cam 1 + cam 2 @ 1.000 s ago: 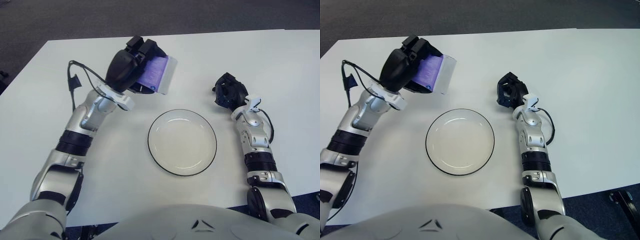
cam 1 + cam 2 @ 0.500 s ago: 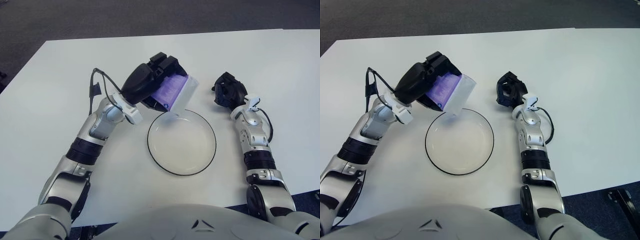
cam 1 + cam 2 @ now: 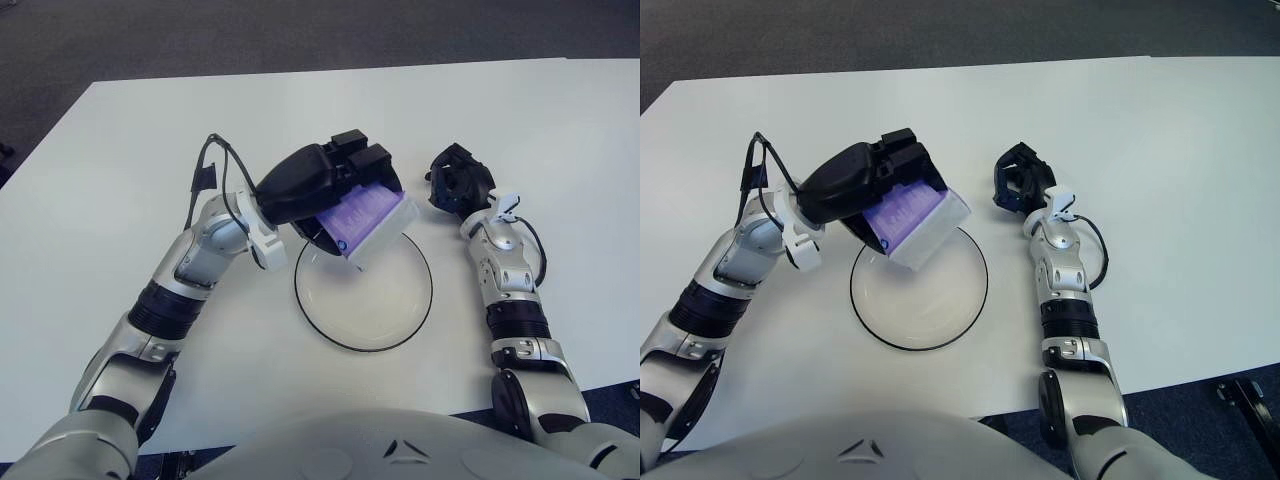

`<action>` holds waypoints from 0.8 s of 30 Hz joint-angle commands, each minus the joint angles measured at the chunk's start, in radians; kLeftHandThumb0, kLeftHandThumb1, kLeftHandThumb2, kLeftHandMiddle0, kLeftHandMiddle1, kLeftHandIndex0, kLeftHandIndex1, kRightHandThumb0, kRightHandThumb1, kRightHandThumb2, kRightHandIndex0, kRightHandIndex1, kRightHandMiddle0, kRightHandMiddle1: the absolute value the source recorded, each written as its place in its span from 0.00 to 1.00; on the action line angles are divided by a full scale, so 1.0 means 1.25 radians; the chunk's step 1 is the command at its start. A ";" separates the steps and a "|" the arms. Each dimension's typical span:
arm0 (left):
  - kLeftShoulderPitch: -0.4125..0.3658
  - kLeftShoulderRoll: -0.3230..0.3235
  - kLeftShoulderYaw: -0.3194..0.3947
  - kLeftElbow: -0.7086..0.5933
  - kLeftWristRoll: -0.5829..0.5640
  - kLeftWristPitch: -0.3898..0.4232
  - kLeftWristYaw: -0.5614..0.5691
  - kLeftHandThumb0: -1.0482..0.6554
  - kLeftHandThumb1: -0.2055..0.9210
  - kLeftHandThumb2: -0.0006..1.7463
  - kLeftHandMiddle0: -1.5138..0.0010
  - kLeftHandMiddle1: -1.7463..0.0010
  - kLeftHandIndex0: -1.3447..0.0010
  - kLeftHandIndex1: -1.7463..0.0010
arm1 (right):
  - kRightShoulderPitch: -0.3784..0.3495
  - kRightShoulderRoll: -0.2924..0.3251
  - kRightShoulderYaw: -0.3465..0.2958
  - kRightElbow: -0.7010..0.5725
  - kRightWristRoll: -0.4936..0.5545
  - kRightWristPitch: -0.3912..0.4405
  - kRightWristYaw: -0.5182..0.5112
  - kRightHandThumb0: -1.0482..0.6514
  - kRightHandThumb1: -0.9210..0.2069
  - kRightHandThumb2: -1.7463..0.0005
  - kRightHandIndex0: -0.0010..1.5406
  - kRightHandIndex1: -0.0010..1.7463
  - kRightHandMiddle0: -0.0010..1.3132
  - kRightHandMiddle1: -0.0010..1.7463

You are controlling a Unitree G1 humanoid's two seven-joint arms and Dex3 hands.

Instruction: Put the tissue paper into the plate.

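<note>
Spanning the whole scene, the white table (image 3: 120,130) is bearing the plate (image 3: 395,320) at its middle. The left hand (image 3: 315,185) is hanging over the plate's far-left rim, its fingers clamping the purple-and-white tissue paper (image 3: 372,220) tilted above the dish, apparently so it can drop inside. The right hand (image 3: 458,187) is idling just right of the plate, fingers curled, holding nothing.

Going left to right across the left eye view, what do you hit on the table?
Left hand gripping the tissue pack → plate, which the pack overlaps at its upper left → right hand, idle right of the plate.
</note>
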State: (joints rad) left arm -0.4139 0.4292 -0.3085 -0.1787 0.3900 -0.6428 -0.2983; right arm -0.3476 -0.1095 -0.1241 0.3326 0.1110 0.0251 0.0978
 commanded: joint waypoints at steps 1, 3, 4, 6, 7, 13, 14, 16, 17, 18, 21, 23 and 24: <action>0.012 -0.002 -0.018 -0.007 0.030 -0.014 -0.011 0.61 0.23 0.93 0.46 0.01 0.57 0.00 | 0.066 0.026 0.006 0.047 0.006 0.066 -0.010 0.36 0.41 0.35 0.66 1.00 0.38 1.00; 0.014 -0.004 -0.021 -0.010 0.037 -0.016 -0.012 0.61 0.23 0.93 0.46 0.01 0.57 0.00 | 0.066 0.027 0.006 0.046 0.004 0.066 -0.012 0.36 0.42 0.34 0.67 1.00 0.39 1.00; 0.015 -0.004 -0.023 -0.011 0.042 -0.017 -0.012 0.61 0.23 0.93 0.46 0.01 0.57 0.00 | 0.067 0.027 0.007 0.045 0.004 0.064 -0.013 0.36 0.42 0.34 0.67 1.00 0.39 1.00; 0.021 -0.005 -0.027 -0.015 0.041 -0.013 -0.019 0.61 0.23 0.93 0.46 0.01 0.57 0.00 | 0.069 0.029 0.008 0.045 0.001 0.056 -0.014 0.36 0.43 0.33 0.67 1.00 0.39 1.00; 0.023 -0.006 -0.029 -0.018 0.038 -0.008 -0.024 0.61 0.23 0.93 0.46 0.02 0.57 0.00 | 0.070 0.029 0.009 0.045 0.001 0.051 -0.014 0.36 0.43 0.33 0.68 1.00 0.40 1.00; 0.018 0.006 -0.051 -0.023 0.010 0.019 -0.090 0.61 0.23 0.92 0.46 0.02 0.57 0.00 | 0.071 0.019 0.018 0.058 -0.007 0.031 0.003 0.35 0.44 0.32 0.68 1.00 0.41 1.00; 0.015 0.007 -0.053 -0.021 0.009 0.018 -0.096 0.61 0.23 0.92 0.46 0.02 0.57 0.00 | 0.071 0.016 0.019 0.061 -0.006 0.028 0.009 0.35 0.44 0.32 0.68 1.00 0.41 1.00; 0.012 0.005 -0.057 -0.016 0.011 0.014 -0.104 0.61 0.23 0.92 0.46 0.02 0.57 0.00 | 0.070 0.012 0.019 0.069 -0.003 0.023 0.022 0.35 0.43 0.33 0.67 1.00 0.40 1.00; 0.011 0.004 -0.059 -0.013 0.013 0.011 -0.106 0.61 0.23 0.92 0.46 0.02 0.57 0.00 | 0.069 0.011 0.018 0.073 -0.002 0.021 0.027 0.36 0.43 0.33 0.67 1.00 0.40 1.00; 0.010 0.003 -0.060 -0.011 0.014 0.010 -0.108 0.61 0.23 0.92 0.46 0.02 0.57 0.00 | 0.068 0.011 0.018 0.075 -0.001 0.020 0.029 0.36 0.43 0.33 0.67 1.00 0.40 1.00; 0.007 0.000 -0.065 0.000 0.012 0.002 -0.115 0.61 0.22 0.93 0.46 0.01 0.57 0.00 | 0.063 0.008 0.015 0.089 0.001 0.017 0.039 0.36 0.42 0.34 0.67 1.00 0.39 1.00; 0.004 0.001 -0.070 0.008 0.012 -0.006 -0.119 0.61 0.18 0.95 0.43 0.01 0.52 0.04 | 0.059 0.006 0.013 0.099 0.000 0.017 0.042 0.36 0.41 0.34 0.68 1.00 0.39 1.00; 0.002 0.002 -0.072 0.011 0.013 -0.010 -0.121 0.61 0.28 0.88 0.52 0.00 0.56 0.03 | 0.057 0.006 0.013 0.103 -0.001 0.017 0.043 0.36 0.41 0.34 0.68 1.00 0.39 1.00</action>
State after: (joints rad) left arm -0.3895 0.4282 -0.3880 -0.1808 0.4093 -0.6381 -0.4367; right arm -0.3595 -0.1117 -0.1144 0.3652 0.1076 -0.0051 0.1420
